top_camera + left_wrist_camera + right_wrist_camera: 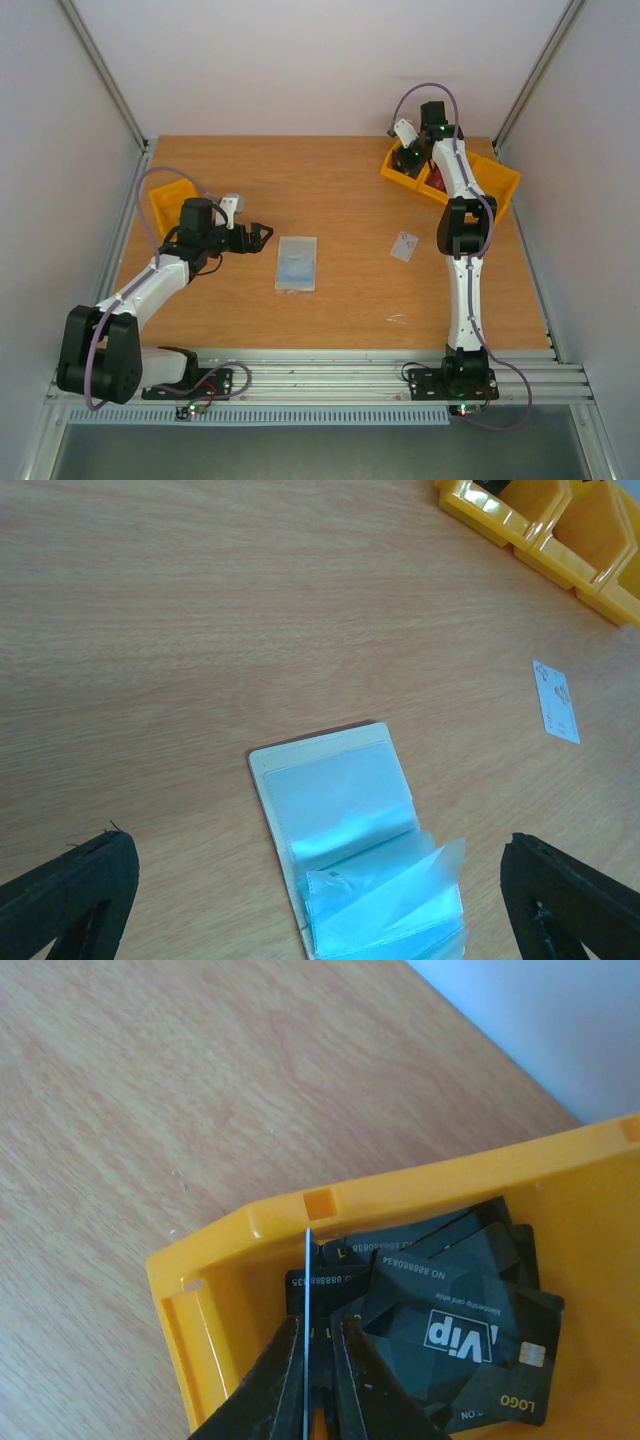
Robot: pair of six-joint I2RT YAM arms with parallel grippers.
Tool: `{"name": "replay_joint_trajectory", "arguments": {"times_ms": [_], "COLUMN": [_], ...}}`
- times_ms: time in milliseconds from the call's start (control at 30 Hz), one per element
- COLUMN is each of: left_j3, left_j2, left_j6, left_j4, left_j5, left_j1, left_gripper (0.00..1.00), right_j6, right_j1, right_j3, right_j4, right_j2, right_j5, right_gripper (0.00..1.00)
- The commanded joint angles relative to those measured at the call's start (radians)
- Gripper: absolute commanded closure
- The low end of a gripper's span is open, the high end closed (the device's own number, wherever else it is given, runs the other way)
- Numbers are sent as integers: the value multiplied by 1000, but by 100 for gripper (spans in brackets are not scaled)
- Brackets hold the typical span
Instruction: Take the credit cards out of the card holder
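The card holder (296,264) lies open on the table, with a pale rim and blue-grey clear sleeves fanned up; no card shows in it (340,810). My left gripper (262,236) hovers just left of it, open and empty, its jaws wide apart above the table. A whitish-grey credit card (404,246) lies flat on the table to the right (556,702). My right gripper (408,160) is over a yellow bin (400,1185), jaws nearly together on a thin card (306,1260) seen edge-on; its colour is hidden.
The bin under my right gripper holds several black VIP cards (450,1330). It is one of a row of yellow bins (495,180) at the back right; one holds something red. Another yellow bin (165,200) stands at the left edge. Walls close in the table.
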Motion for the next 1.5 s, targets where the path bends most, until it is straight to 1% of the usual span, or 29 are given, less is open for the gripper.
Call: {"name": "replay_joint_trajectory", "arguments": {"times_ms": [0, 33, 167, 333, 433, 533, 600, 800, 833, 900, 933, 967, 1000, 1067, 1100, 1200, 1267, 1333, 1467], "left_j3": [30, 31, 38, 41, 40, 40, 38, 26, 26, 24, 22, 22, 22, 19, 13, -25, -66, -107, -209], "left_j2": [18, 21, 26, 32, 33, 29, 24, 3, -5, -25, -37, -48, -61, -91, -111, -163, -199, -232, -298], "left_j6": [6, 6, 3, -1, -2, -1, 1, -13, -18, -21, -23, -26, -29, -49, -56, -63, -26, -1, -16], "left_j4": [16, 17, 16, 19, 23, 24, 25, 53, 61, 69, 70, 70, 70, 70, 70, 121, 132, 137, 196], "left_j5": [-7, -7, -9, -5, -5, -6, -6, -23, -23, -13, -14, -22, -46, -128, -181, -297, -346, -418, -557], "left_j1": [5, 5, 6, 6, 6, 6, 6, 6, 7, 9, 10, 12, 14, 23, 29, 47, 52, 52, 54], "left_gripper": [1, 1, 1, 1, 1, 1, 1, 1, 1, 1, 1, 1, 1, 1, 1, 1, 1, 1, 1], "right_j6": [-14, -14, -9, 13, 11, 8, 17, 97, 110, 145, 173, 212, 261, 380, 423, 489, 502, 499, 533], "right_j1": [-7, -7, -7, -7, -7, -7, -7, 23, 33, 56, 68, 76, 82, 83, 84, 88, 88, 88, 86], "right_j3": [-5, -7, -10, -13, -23, -36, -34, -9, -9, -13, -19, -33, -61, -197, -299, -686, -910, -1070, -1312], "right_j4": [39, 44, 60, 138, 193, 272, 300, 292, 276, 233, 200, 180, 167, 160, 184, 363, 472, 507, 512], "right_j2": [15, 16, 13, 7, 7, 6, -8, -107, -129, -178, -207, -239, -278, -404, -473, -738, -905, -1044, -1294], "right_j5": [-5, 1, 36, 143, 224, 380, 429, 425, 417, 421, 438, 455, 469, 453, 439, 386, 338, 304, 296], "right_gripper": [92, 90, 89, 78, 67, 53, 46, 33, 29, 19, 10, 2, 2, 1, 2, 2, 2, 1, 2]}}
